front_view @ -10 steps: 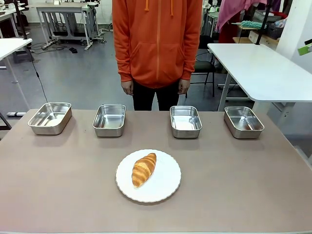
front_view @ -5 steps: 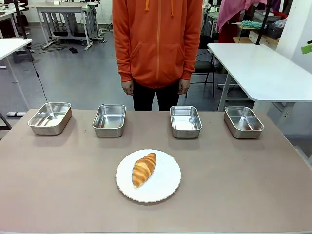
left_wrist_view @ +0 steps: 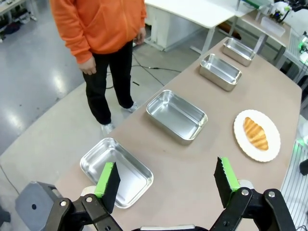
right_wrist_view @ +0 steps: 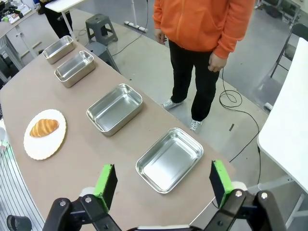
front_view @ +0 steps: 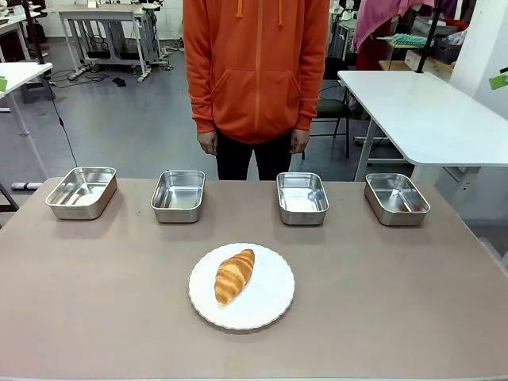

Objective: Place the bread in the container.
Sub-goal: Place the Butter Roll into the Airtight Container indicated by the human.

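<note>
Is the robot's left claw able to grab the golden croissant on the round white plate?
Probably yes. The left claw hangs open above the brown table, and the golden-brown croissant lies alone on the round white plate, nothing covering it.

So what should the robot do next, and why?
Probably lower the right gripper, jaws open, over the croissant. It lies untouched on the white plate, the four steel pans are empty, and that gripper hangs high above the table.
</note>
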Robot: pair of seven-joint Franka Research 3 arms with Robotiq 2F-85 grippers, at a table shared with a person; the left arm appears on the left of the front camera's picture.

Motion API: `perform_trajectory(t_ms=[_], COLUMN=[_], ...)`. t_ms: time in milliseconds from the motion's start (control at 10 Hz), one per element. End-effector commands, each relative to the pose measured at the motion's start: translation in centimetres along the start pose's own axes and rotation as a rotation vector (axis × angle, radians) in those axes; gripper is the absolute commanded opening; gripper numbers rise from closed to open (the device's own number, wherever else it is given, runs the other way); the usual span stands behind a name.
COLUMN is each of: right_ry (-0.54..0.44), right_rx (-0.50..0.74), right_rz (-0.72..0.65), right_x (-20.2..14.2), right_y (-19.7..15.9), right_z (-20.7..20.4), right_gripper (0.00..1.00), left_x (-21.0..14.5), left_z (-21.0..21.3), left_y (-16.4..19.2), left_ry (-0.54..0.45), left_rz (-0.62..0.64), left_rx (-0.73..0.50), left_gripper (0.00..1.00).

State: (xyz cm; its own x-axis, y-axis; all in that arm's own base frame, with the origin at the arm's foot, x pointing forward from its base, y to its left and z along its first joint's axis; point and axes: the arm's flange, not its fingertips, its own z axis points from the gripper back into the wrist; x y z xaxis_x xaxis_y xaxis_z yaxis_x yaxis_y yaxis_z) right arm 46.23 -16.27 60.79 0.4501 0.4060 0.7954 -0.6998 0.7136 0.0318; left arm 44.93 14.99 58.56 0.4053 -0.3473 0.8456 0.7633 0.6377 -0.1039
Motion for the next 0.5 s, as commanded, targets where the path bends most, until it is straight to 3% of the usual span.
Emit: perform_trajectory(t_ms=[0, 400], right_ry=[-0.012, -0.012], right_rx=[0.009, 0.009], right_rz=[0.004, 0.004], right_x=[0.02, 0.02], right_y=[0.21, 0.21], right_z=[0.07, 0.07], right_gripper=[1.00, 1.00], left_x=[0.18, 0.18], left_z=[0.57, 0.57], left_y=[-0.27, -0.27], left_ry=[-0.035, -0.035], left_rz=[-0.010, -0.010], left_rx=[-0.008, -0.008], left_gripper=[1.00, 1.00])
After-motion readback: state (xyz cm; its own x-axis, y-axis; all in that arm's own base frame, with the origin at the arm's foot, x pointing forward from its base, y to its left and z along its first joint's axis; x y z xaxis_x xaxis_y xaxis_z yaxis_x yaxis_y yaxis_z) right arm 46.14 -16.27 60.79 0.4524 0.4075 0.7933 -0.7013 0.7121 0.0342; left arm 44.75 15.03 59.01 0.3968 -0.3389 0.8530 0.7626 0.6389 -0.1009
